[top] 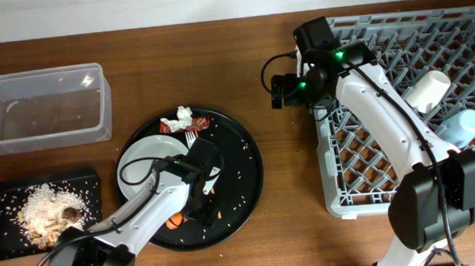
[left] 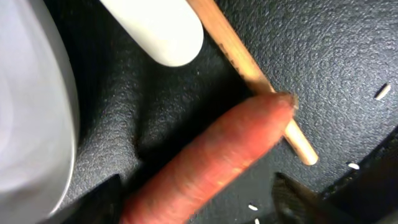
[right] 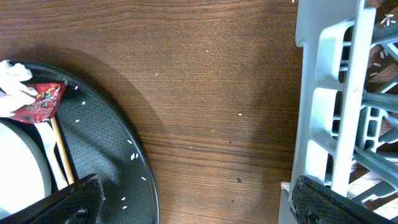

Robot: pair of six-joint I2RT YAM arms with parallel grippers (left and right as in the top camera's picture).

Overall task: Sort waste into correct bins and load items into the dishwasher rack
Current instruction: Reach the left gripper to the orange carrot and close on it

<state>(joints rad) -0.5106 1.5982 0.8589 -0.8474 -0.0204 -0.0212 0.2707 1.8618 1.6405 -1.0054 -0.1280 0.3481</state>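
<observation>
My left gripper [top: 196, 208] is low over the round black tray [top: 241, 187], open, its jaws [left: 199, 208] on either side of the orange carrot [left: 211, 162], not closed on it. A wooden chopstick [left: 249, 68] lies across the carrot's tip, with the white fork handle [left: 161, 31] and the white plate [left: 25, 112] beside it. The red wrapper [top: 178, 124] and tissue [top: 184, 114] lie at the tray's far rim. My right gripper [top: 283, 90] is open and empty [right: 199, 205] above the bare table beside the dishwasher rack [top: 389, 139].
The clear tub [top: 39, 109] stands far left. The shallow black tray [top: 0, 221] holds rice and scraps. A white cup [top: 427, 90] and a pale blue cup [top: 463, 125] lie in the rack. Rice grains dot the round tray. No bowl is in view.
</observation>
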